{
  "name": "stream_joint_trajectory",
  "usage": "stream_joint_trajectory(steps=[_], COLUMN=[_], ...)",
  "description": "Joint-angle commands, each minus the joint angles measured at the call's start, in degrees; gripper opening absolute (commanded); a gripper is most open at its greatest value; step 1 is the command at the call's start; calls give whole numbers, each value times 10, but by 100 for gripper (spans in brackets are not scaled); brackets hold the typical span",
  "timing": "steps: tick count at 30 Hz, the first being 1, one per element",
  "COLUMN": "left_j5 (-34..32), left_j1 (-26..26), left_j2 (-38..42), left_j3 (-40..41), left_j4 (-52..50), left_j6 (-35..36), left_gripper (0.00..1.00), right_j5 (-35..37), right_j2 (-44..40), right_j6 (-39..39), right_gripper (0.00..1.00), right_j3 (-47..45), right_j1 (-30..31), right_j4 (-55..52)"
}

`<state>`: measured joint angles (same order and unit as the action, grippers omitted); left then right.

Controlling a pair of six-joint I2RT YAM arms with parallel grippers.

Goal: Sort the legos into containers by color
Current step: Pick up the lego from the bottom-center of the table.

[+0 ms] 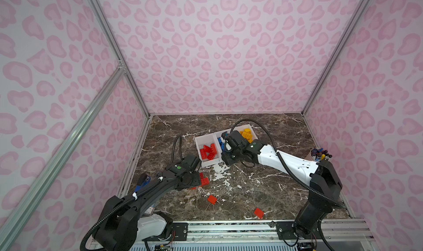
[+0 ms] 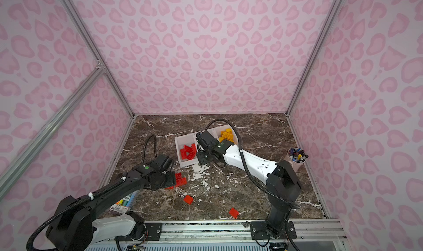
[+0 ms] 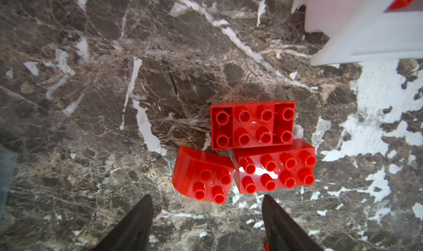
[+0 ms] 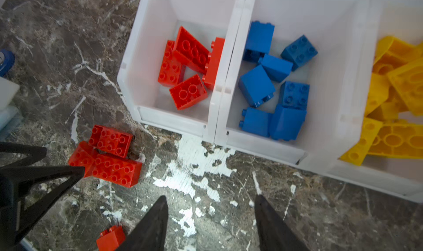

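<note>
Three red legos lie bunched on the marble: a stepped brick, a long brick and a rounded one. My left gripper hangs open just over their near edge, holding nothing. The three white containers stand in a row, with red legos in one, blue legos in the middle one and yellow legos in the third. My right gripper is open and empty, above bare marble in front of the blue container. In both top views two more red legos lie loose near the front.
A pinkish cup of pens stands by the right wall. A blue object and a box of markers lie at the left edge under my left arm. Pink patterned walls close three sides.
</note>
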<state>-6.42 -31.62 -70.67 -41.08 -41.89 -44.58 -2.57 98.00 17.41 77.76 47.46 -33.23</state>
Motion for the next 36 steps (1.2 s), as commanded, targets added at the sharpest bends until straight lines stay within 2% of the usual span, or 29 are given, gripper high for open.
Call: stream_joint_trajectory(steps=[1,5,8,13,18,30,33,36], left_j5=[-25,-4,-30,-36,-26,-23,-23,-23], left_j1=[-2,-4,-1,38,85,103,104,106], left_j2=[9,58,98,133,143,169,172,173], left_j3=[2,35,44,34,29,47,50,51], left_j4=[-38,-10,-19,-34,-41,-43,-42,-42], left_j6=[-54,-120,-147,-131,-101,-94,-94,-93], left_gripper=[77,77,78,79,80,80,80,80], right_j5=[-14,-36,-11,13,18,23,30,35], right_j2=[-7,-21,-17,24,81,147,156,156], right_j6=[21,21,22,48,66,74,76,74], right_gripper=[60,59,59,59,59,53,49,39], right_j3=[-20,-45,-55,-58,-38,-18,-22,-21], right_j1=[1,23,86,173,221,259,263,262], right_j4=[24,19,2,4,4,-5,-6,-9])
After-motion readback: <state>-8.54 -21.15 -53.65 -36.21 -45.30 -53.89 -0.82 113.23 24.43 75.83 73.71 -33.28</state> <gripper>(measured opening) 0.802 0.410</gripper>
